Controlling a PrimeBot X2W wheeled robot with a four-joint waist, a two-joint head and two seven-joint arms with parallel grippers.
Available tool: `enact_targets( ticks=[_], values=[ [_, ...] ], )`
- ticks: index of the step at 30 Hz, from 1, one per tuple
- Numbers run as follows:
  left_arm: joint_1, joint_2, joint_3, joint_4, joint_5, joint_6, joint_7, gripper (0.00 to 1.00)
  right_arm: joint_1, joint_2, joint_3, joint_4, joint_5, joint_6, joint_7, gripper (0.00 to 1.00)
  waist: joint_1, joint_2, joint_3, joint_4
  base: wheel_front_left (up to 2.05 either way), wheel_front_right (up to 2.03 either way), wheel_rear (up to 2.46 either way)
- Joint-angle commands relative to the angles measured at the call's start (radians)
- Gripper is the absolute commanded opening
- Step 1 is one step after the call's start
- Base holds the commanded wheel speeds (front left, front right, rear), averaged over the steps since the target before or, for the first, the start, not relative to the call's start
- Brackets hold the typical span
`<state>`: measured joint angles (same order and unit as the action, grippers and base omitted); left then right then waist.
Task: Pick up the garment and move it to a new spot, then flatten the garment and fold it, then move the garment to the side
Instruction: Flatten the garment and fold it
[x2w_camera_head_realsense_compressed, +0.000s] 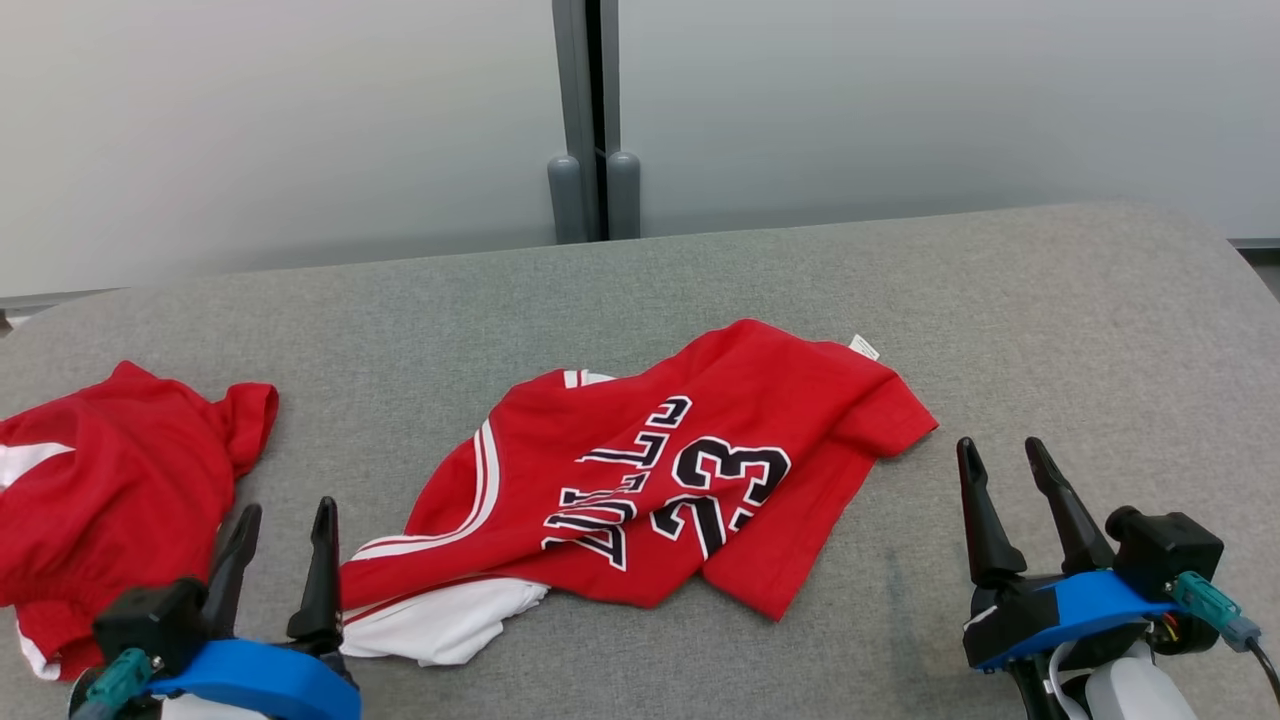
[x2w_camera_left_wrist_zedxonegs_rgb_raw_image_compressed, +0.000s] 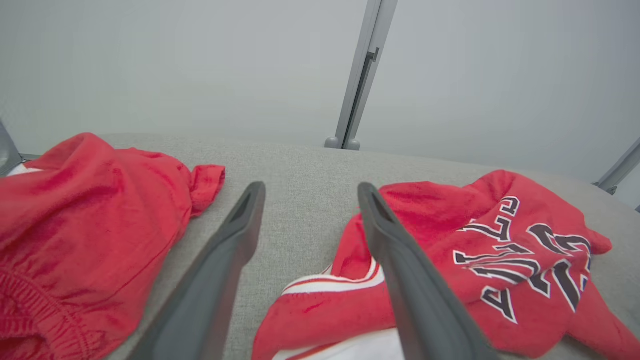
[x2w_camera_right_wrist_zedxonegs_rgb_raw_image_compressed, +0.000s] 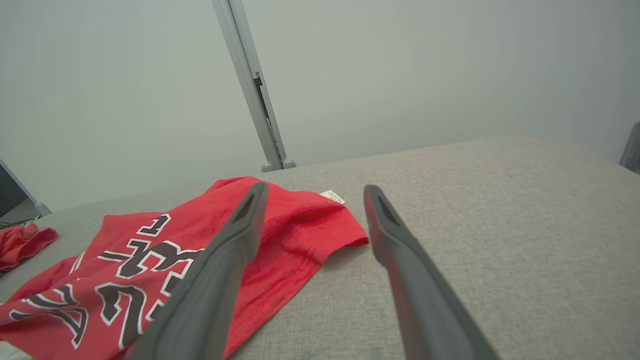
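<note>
One red garment (x2w_camera_head_realsense_compressed: 660, 470), a jersey printed 23, lies crumpled mid-surface on the grey padded table (x2w_camera_head_realsense_compressed: 1050, 320), with white trim and lining showing at its near-left edge. Left gripper (x2w_camera_head_realsense_compressed: 288, 508) just beside that edge, fingers apart, nothing between them. Right gripper (x2w_camera_head_realsense_compressed: 1000, 447) near the jersey's right corner, fingers apart, empty. Second red garment (x2w_camera_head_realsense_compressed: 110, 480) bunched at the table's left end.
</note>
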<state>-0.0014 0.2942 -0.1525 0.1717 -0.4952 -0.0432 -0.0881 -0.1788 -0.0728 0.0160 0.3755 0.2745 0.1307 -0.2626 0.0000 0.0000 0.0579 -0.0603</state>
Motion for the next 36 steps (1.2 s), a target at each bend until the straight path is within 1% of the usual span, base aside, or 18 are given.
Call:
enact_targets(
  ticks=[1, 3, 7, 10, 13, 15, 17, 20, 22, 28, 29, 30, 31, 34, 36],
  values=[
    [0.004, -0.015, -0.005, -0.014, 0.015, 0.01, -0.043, 1.0, 0.009, -0.008, 0.0, 0.006, 0.003, 0.0, -0.003, 1.0, 0.0, 0.0, -0.004, 0.004, 0.0, 0.0, 0.0],
    [0.008, -0.02, -0.008, -0.016, 0.035, 0.023, -0.077, 1.0, 0.005, -0.007, 0.001, 0.005, 0.001, 0.0, -0.003, 1.0, 0.0, 0.0, -0.009, 0.006, 0.0, 0.0, 0.0],
    [0.0, -0.031, -0.023, -0.002, 0.059, 0.036, -0.105, 1.0, 0.001, -0.015, 0.018, 0.009, -0.005, 0.0, -0.003, 1.0, 0.0, 0.0, -0.019, 0.014, 0.0, 0.0, 0.0],
    [-0.008, -0.04, -0.02, 0.003, 0.073, 0.053, -0.13, 1.0, 0.014, -0.022, 0.049, 0.047, 0.005, 0.0, -0.002, 1.0, 0.0, 0.0, -0.027, 0.02, 0.0, 0.0, 0.0],
    [-0.016, -0.049, -0.017, 0.005, 0.081, 0.063, -0.147, 1.0, 0.032, -0.045, 0.179, 0.113, 0.05, 0.0, 0.092, 1.0, 0.0, 0.0, -0.03, 0.034, 0.0, 0.0, 0.0],
    [-0.021, -0.054, -0.021, 0.011, 0.083, 0.061, -0.153, 1.0, 0.035, -0.07, 0.281, 0.132, 0.097, 0.0, 0.162, 1.0, 0.0, 0.0, -0.029, 0.046, 0.0, 0.0, 0.0],
    [-0.027, -0.059, -0.024, 0.019, 0.083, 0.058, -0.154, 1.0, 0.036, -0.091, 0.354, 0.143, 0.146, 0.0, 0.203, 1.0, 0.0, 0.0, -0.026, 0.057, 0.0, 0.0, 0.0],
    [-0.033, -0.065, -0.031, 0.027, 0.082, 0.057, -0.159, 1.0, 0.011, -0.107, 0.406, 0.17, 0.19, 0.0, 0.232, 1.0, 0.0, 0.0, -0.02, 0.076, 0.0, 0.0, 0.0],
    [-0.036, -0.067, -0.031, 0.035, 0.08, 0.058, -0.162, 1.0, -0.006, -0.101, 0.438, 0.19, 0.211, 0.0, 0.243, 1.0, 0.0, 0.0, -0.016, 0.087, 0.0, 0.0, 0.0],
    [-0.049, -0.068, -0.032, 0.049, 0.076, 0.058, -0.161, 1.0, -0.05, -0.104, 0.475, 0.245, 0.237, 0.0, 0.214, 1.0, 0.0, 0.0, -0.004, 0.114, 0.0, 0.0, 0.0],
    [-0.051, -0.068, -0.032, 0.051, 0.076, 0.057, -0.161, 1.0, -0.059, -0.104, 0.483, 0.255, 0.238, 0.0, 0.209, 0.8, 0.0, 0.0, -0.003, 0.117, 0.0, 0.0, 0.0],
    [-0.052, -0.068, -0.032, 0.053, 0.076, 0.057, -0.162, 1.0, -0.069, -0.107, 0.491, 0.26, 0.239, 0.0, 0.199, 0.09, 0.0, 0.0, 0.0, 0.12, 0.0, 0.0, 0.0],
    [-0.053, -0.069, -0.031, 0.055, 0.074, 0.058, -0.163, 1.0, -0.078, -0.11, 0.498, 0.262, 0.243, 0.0, 0.189, 0.0, 0.0, 0.0, 0.002, 0.122, 0.0, 0.0, 0.0],
    [-0.052, -0.071, -0.029, 0.06, 0.071, 0.061, -0.165, 1.0, -0.094, -0.131, 0.503, 0.248, 0.246, 0.0, 0.149, 0.0, 0.0, 0.0, 0.007, 0.121, 0.0, 0.0, 0.0],
    [-0.051, -0.073, -0.029, 0.064, 0.066, 0.06, -0.166, 1.0, -0.089, -0.152, 0.521, 0.211, 0.25, 0.0, 0.137, 0.0, 0.0, 0.0, 0.01, 0.116, 0.0, 0.0, 0.0]
  ],
)
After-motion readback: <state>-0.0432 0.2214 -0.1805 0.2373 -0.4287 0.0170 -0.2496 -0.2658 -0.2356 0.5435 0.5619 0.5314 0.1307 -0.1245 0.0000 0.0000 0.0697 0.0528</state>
